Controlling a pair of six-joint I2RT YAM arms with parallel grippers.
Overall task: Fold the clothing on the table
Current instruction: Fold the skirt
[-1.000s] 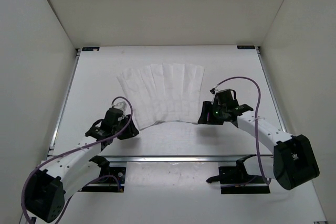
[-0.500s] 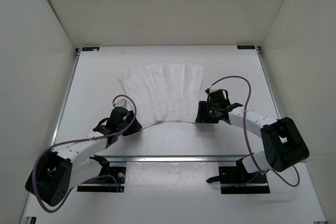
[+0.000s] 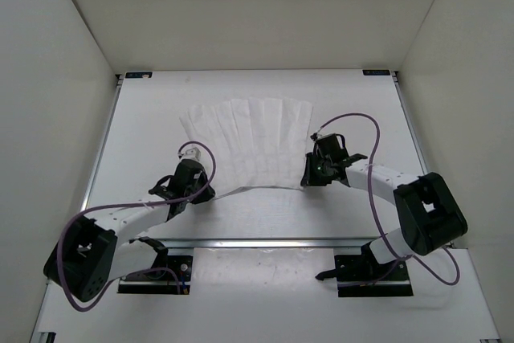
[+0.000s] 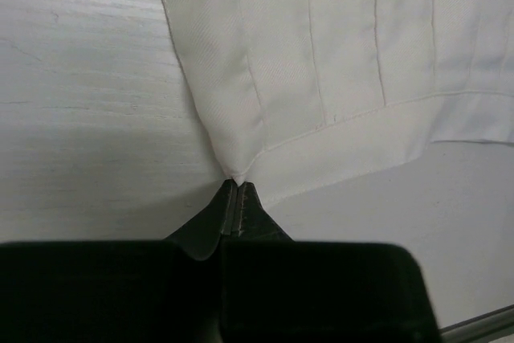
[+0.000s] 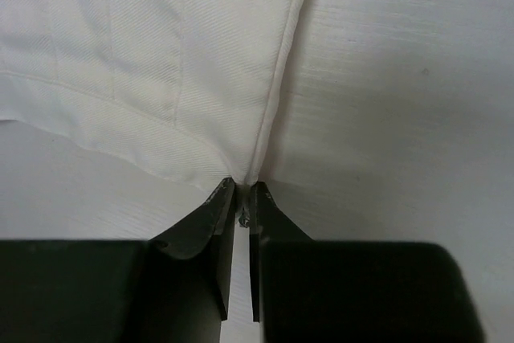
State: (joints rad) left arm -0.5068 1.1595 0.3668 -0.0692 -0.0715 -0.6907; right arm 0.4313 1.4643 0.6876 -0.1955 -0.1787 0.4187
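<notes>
Both arms have reached in since a second ago. Left gripper [image 4: 235, 192] and right gripper [image 5: 242, 195] are now clenched on the near corners of the clothing [image 3: 253, 138], which lies flat mid-table [image 3: 144, 134]. Judged ready to lift and fold.

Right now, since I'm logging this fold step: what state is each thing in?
Clothing: spread out, not yet folded.
Left fingers: shut on the clothing's near left corner.
Right fingers: shut on the clothing's near right corner.

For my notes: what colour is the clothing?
The clothing is plain white; best in left wrist view.
</notes>
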